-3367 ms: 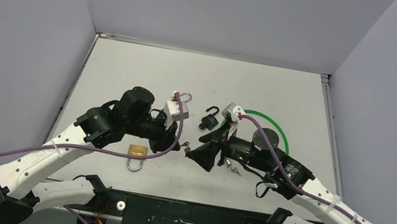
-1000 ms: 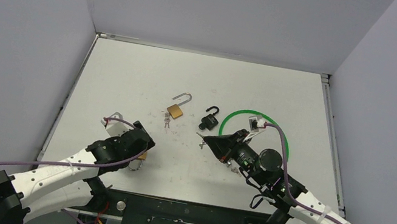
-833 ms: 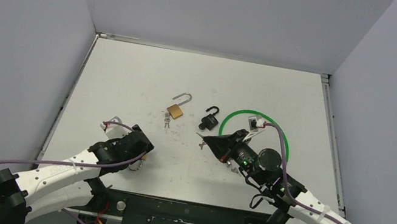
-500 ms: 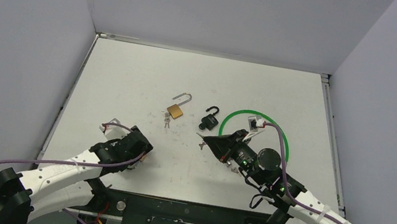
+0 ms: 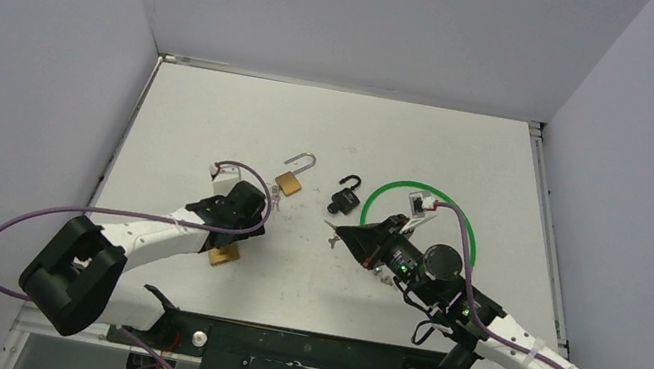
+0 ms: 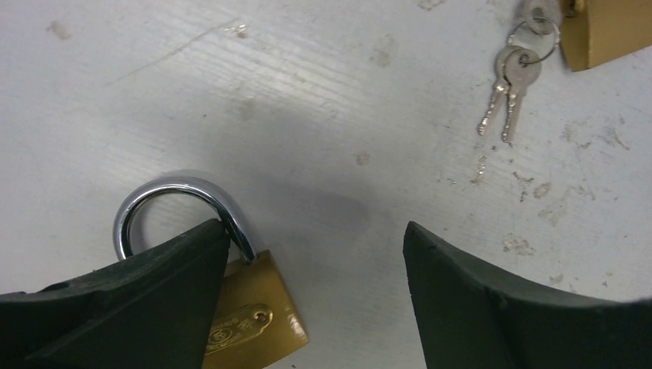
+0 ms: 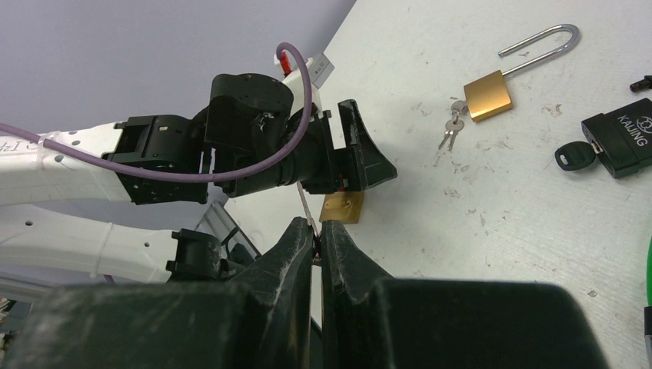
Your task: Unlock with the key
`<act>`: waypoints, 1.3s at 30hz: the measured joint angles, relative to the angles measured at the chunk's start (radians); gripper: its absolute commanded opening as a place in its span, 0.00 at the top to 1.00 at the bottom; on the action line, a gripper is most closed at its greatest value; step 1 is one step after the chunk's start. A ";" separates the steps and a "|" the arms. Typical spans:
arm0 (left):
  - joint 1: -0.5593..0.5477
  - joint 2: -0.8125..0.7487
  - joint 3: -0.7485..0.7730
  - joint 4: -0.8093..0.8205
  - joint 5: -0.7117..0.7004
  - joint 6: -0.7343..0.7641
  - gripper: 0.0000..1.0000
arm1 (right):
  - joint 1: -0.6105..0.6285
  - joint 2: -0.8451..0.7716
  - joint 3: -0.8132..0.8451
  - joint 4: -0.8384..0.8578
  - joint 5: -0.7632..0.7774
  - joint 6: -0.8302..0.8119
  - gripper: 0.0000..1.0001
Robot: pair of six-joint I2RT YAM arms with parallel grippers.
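- Target: near brass padlock (image 6: 254, 307), flat on the table (image 5: 213, 114) beside the left arm, shackle apparently seated.
- Left gripper (image 6: 317, 231): fingers spread wide, holding nothing. It is the nearer tool by far. The padlock sits off-centre, overlapped by the finger at frame left; I can't tell if they touch.
- Right gripper (image 7: 319, 228): pinched on the key (image 7: 304, 201), blade poking past the tips toward the left arm. The padlock lies just beyond it.
- Padlock axis: diagonal in the left wrist view, shackle up-left, body toward the frame bottom.
- Keyway face isn't visible, so the lock probably needs gripping and turning toward the key.
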 measured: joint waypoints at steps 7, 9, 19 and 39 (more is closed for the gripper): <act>0.001 0.052 0.003 0.061 0.064 0.074 0.62 | 0.000 -0.008 -0.004 -0.010 0.007 0.007 1.00; 0.001 0.058 0.003 0.071 0.064 0.075 0.72 | 0.000 -0.010 -0.004 -0.011 0.007 0.008 1.00; 0.001 0.079 0.005 0.112 0.084 0.064 1.00 | 0.000 -0.030 -0.013 -0.019 0.014 0.019 1.00; -0.096 0.113 0.008 0.172 0.162 -0.325 0.56 | 0.000 -0.077 -0.068 -0.018 0.014 -0.023 1.00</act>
